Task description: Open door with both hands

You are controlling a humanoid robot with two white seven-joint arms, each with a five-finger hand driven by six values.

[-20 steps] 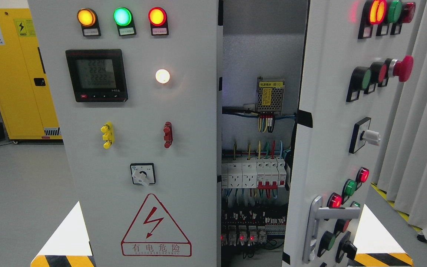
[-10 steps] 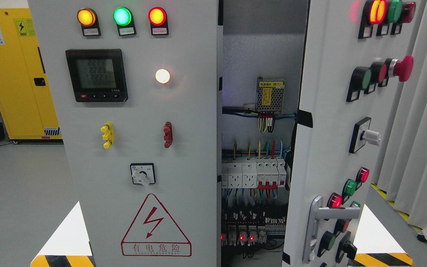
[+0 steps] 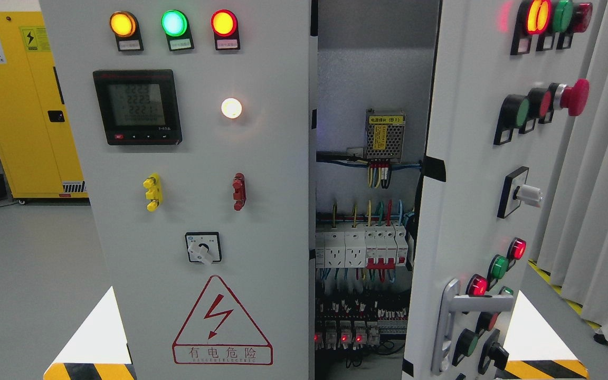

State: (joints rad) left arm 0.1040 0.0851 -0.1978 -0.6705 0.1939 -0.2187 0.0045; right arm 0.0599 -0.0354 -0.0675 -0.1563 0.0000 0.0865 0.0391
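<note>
Right door (image 3: 467,184) ajar — wiring (image 3: 367,237) exposed.

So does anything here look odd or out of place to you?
Only the right door: it stands swung open, baring live-looking wiring and breakers inside. Nothing looks damaged, and neither robot hand is in view.

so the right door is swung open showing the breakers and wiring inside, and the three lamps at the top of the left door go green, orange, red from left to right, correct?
Not quite. In the head view the three lamps on the left door run orange, green, red from left to right. The rest holds: the right door is swung open and the breakers and wiring show inside.
</note>
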